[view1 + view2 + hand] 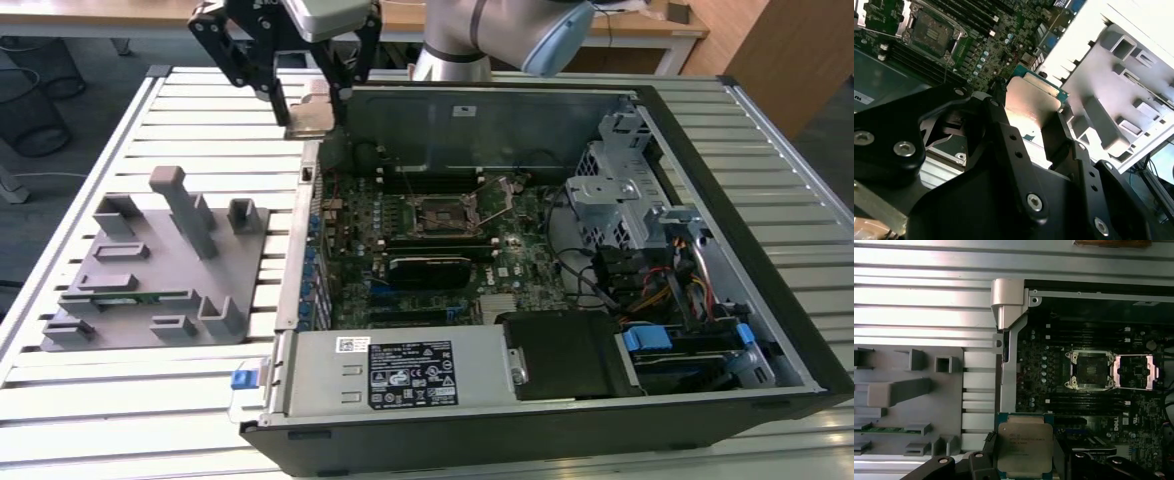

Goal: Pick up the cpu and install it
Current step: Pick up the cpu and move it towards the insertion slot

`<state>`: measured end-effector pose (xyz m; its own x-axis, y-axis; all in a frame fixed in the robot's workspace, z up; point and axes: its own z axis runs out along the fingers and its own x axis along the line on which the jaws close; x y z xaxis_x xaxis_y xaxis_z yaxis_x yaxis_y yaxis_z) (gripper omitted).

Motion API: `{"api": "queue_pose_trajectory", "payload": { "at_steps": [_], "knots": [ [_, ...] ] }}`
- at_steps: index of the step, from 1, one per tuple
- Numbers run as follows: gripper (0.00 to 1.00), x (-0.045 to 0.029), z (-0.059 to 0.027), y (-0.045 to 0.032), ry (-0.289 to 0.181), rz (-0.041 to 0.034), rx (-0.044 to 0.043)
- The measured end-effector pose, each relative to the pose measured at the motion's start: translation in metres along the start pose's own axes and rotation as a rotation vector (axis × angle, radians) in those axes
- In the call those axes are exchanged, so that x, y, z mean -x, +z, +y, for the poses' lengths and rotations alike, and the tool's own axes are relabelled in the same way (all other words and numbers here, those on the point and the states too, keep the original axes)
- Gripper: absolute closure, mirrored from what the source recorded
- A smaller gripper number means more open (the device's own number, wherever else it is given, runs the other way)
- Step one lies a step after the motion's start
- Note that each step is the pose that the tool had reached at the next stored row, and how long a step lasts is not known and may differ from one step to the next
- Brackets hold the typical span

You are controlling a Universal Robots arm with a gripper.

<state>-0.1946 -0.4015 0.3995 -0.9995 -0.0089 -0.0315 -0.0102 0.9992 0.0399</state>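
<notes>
You get bright daylight in the exterior view. In the second wrist view the ribbed silver metal table blows out white, the black gripper looms shadowed, and the square silver-topped cpu glints pink.

Table: slatted metal top. Carries one open computer case, its edge beneath the end effector, and one grey fixture block off to its side.

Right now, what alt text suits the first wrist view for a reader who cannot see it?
The claw grips the cpu by its edges, silver top facing the camera, above the wall of an open computer case. The motherboard socket lies open, and a grey fixture sits on the slatted table.
</notes>
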Motion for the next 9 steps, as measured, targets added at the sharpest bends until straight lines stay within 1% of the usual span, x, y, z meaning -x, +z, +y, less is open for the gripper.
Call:
{"api": "queue_pose_trajectory", "payload": {
  "at_steps": [3,9],
  "knots": [
    [0.47,0.0042,0.0001,0.0004,0.000,0.0000,0.0000],
    [0.47,0.0155,0.0001,0.0016,0.000,0.0000,0.0000]
  ]
}}
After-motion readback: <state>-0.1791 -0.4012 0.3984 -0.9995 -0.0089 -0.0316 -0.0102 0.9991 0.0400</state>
